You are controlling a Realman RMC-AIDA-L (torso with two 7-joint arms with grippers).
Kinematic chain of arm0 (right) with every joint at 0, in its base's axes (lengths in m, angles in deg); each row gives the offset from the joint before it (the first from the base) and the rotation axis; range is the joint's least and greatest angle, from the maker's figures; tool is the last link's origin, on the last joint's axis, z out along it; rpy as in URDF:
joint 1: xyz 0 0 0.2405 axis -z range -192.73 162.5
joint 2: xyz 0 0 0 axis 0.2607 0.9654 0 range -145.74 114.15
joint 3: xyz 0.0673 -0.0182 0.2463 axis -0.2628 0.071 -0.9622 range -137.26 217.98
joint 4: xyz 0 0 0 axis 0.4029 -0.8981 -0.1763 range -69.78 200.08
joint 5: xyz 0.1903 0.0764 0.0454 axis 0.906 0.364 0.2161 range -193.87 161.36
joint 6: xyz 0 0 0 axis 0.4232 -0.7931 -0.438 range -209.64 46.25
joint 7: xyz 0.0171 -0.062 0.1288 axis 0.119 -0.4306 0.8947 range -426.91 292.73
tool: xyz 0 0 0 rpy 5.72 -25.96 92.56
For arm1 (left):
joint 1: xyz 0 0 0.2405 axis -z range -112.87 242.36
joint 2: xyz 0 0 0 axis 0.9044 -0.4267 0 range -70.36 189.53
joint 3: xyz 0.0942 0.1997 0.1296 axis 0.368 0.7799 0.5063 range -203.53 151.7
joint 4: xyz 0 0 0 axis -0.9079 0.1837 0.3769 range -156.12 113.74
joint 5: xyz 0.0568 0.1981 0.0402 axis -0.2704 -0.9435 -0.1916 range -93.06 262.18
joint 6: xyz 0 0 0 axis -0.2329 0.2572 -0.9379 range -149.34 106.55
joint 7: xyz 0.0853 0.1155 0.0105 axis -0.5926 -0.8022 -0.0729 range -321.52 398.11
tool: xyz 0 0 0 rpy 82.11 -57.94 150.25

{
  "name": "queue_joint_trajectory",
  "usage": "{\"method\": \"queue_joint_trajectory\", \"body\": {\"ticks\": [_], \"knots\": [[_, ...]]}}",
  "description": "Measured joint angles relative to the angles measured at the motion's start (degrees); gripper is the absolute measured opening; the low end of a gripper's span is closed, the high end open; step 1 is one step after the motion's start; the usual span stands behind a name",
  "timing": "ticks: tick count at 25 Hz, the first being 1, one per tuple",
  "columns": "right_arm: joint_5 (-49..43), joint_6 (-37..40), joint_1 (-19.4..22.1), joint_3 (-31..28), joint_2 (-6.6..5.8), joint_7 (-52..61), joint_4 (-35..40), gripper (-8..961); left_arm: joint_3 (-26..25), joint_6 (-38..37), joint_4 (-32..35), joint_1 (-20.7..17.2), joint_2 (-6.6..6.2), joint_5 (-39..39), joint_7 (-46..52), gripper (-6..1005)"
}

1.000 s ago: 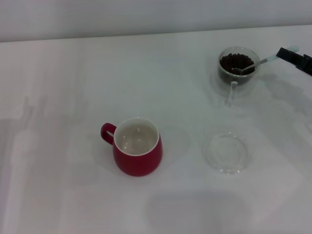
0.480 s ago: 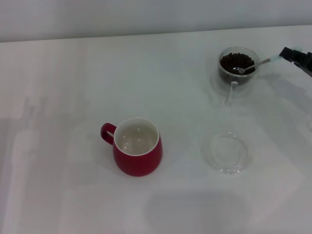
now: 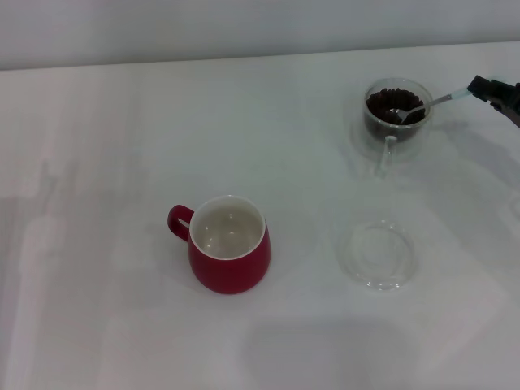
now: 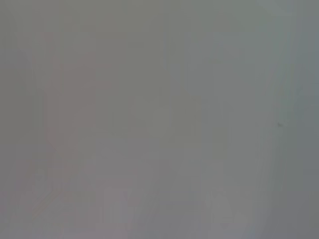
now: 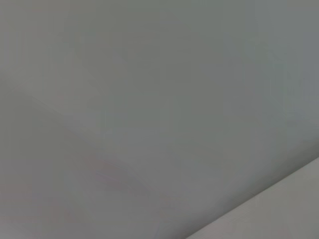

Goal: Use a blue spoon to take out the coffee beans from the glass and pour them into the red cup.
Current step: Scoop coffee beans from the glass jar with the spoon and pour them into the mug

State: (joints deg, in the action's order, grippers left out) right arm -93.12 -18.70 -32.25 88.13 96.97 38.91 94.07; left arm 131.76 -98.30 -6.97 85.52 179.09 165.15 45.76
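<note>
- One red cup (image 3: 230, 255) stands on the white table (image 3: 114, 162) toward the near middle, upright, white inside showing, its loop handle turned to the robot's left.
- One glass (image 3: 396, 116) stands at the far right, well apart from the cup, its clear handle pointing toward the robot.
- The beans (image 3: 388, 103) fill the glass as a dark heap; too many and too small to count.
- One spoon (image 3: 422, 105) has its metal bowl among the beans and its neck across the glass's right rim, the stem slanting up and right.
- One clear saucer (image 3: 376, 254) lies flat to the right of the cup, nearer the robot than the glass.
- The right gripper (image 3: 490, 88) enters at the right edge, dark, clamped on the spoon's pale handle end, above the table just right of the glass.
- The left arm does not show in the head view; both wrist views give only a plain grey surface.
</note>
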Motion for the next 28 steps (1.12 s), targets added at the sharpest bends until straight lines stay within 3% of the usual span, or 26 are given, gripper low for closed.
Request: {"method": "queue_joint_trajectory", "body": {"ticks": [28], "knots": [[-0.13,1.39,0.00,0.29,-0.38,6.06,-0.01,169,0.00,0.16,-0.17,-0.86,0.06,0.00,0.00,888]]}}
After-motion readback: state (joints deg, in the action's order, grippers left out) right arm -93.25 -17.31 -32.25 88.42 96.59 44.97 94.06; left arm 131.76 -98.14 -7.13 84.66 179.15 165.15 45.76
